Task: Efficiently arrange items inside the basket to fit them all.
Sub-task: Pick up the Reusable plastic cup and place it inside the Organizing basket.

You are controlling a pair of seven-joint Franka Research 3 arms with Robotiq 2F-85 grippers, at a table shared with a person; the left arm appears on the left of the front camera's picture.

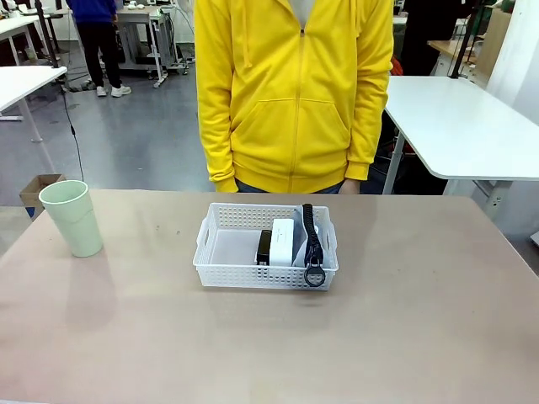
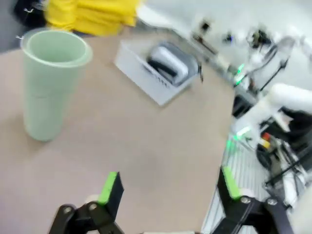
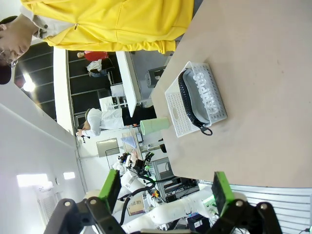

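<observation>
The left wrist view is blurry, so the things inside the basket [image 2: 139, 78] are hard to make out there. From the front, the white block [image 1: 282, 241] hides most of the grey pouch [image 1: 310, 231]. The black stapler [image 1: 264, 247] sits low behind the basket wall. All three fill the basket's right half, and its left half is bare. The green cup [image 1: 72, 217] stands outside, well apart, near the table's left edge. The left gripper [image 2: 169, 183] and the right gripper [image 3: 165, 187] are spread wide and hold nothing, away from the basket.

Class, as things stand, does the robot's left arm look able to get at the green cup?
Probably yes: the cup stands upright, apart from the basket, and nothing lies between it and the open left end effector.
</observation>
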